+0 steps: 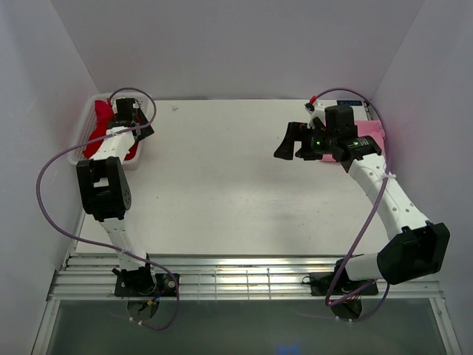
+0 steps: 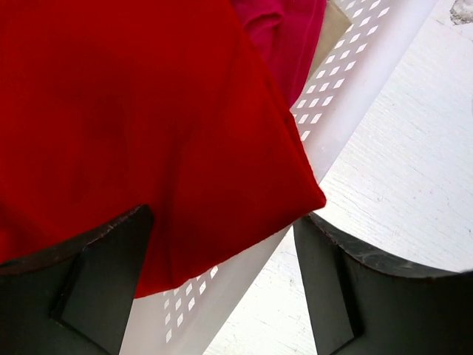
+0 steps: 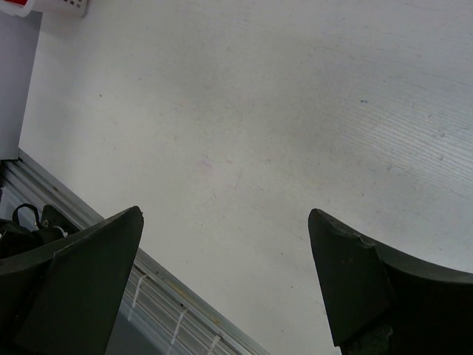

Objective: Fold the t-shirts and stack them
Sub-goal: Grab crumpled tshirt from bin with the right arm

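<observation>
A bright red t-shirt (image 2: 133,111) fills most of the left wrist view and hangs over the wall of the white mesh basket (image 2: 347,66). A deeper crimson t-shirt (image 2: 284,29) lies behind it. From above, the red cloth (image 1: 94,142) sits in the basket at the far left. My left gripper (image 2: 224,217) (image 1: 123,113) hovers over it, open, with the shirt's corner between the wide jaws. A light pink t-shirt (image 1: 372,133) lies at the far right, partly under my right arm. My right gripper (image 1: 294,144) (image 3: 225,214) is open and empty above bare table.
The basket (image 1: 76,153) stands against the left wall at the table's far left corner. White walls close in the table (image 1: 222,185) on three sides. A slatted metal rail (image 3: 162,303) (image 1: 236,281) runs along the near edge by the arm bases.
</observation>
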You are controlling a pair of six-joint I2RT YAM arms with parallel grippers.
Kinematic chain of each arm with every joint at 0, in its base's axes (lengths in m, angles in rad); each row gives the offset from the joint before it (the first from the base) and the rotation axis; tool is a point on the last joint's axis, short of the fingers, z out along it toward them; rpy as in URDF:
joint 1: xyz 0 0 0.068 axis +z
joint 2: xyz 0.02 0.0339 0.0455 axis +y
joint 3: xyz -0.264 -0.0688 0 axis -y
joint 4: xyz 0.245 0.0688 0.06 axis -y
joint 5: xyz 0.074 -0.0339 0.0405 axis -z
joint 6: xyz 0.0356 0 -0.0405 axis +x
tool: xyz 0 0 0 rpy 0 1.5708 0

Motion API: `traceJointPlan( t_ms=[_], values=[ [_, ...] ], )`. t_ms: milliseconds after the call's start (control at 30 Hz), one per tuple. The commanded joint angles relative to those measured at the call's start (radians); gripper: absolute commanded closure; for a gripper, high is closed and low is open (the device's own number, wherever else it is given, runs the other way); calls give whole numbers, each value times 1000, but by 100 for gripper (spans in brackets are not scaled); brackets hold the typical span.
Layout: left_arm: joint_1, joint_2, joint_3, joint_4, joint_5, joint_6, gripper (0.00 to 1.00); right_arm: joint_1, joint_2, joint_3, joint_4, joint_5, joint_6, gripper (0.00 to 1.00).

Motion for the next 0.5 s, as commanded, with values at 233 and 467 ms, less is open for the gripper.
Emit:
traceJointPlan(
  t_ms=[233,467],
  values=[
    [31,-217,-73,98,231,-63,13,40,80,16,36,-39,5,2],
    [48,-189,-33,50,156,-74,13,60,111,36,39,-54,0,1]
  ],
)
